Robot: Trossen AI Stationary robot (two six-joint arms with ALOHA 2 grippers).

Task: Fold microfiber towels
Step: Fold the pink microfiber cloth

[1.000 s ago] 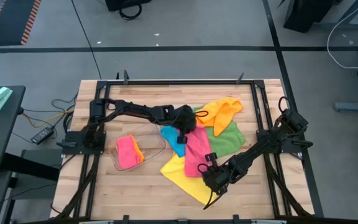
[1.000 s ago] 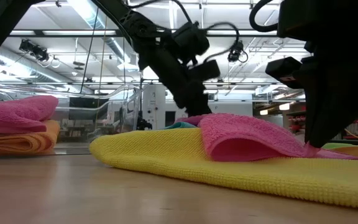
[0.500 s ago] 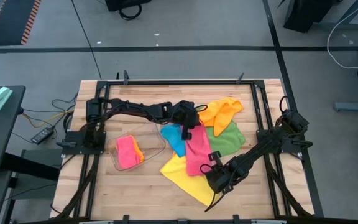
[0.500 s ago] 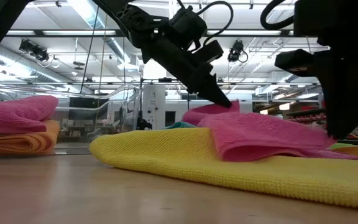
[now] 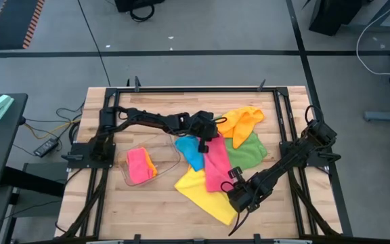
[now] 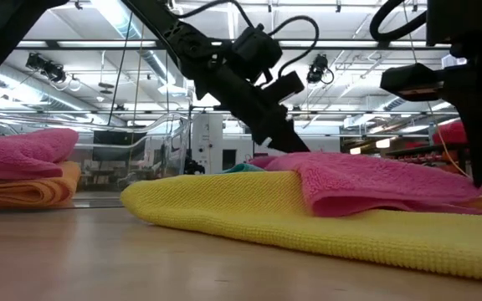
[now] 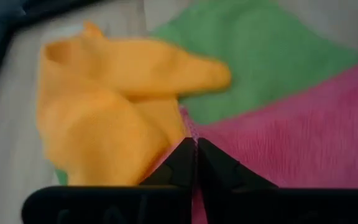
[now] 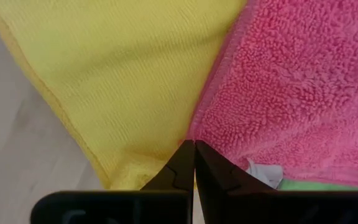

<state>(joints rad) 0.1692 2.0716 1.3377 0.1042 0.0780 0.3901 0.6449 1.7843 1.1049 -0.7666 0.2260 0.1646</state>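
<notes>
My left gripper (image 5: pixel 205 137), fingers pinched together, sits at the pink towel's (image 5: pixel 217 164) far edge; my right gripper (image 5: pixel 234 194), also closed, pinches its near corner over the yellow towel (image 5: pixel 196 190).

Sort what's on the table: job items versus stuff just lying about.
Job items: pink towel, pinched at both ends by the left tool and right tool; yellow towel; blue towel; green towel; orange towel; clear tray holding folded towels.
Lying about: nothing.

A lab: framed wooden table (image 5: pixel 154 203), ceiling striplights (image 6: pixel 124 21).
</notes>
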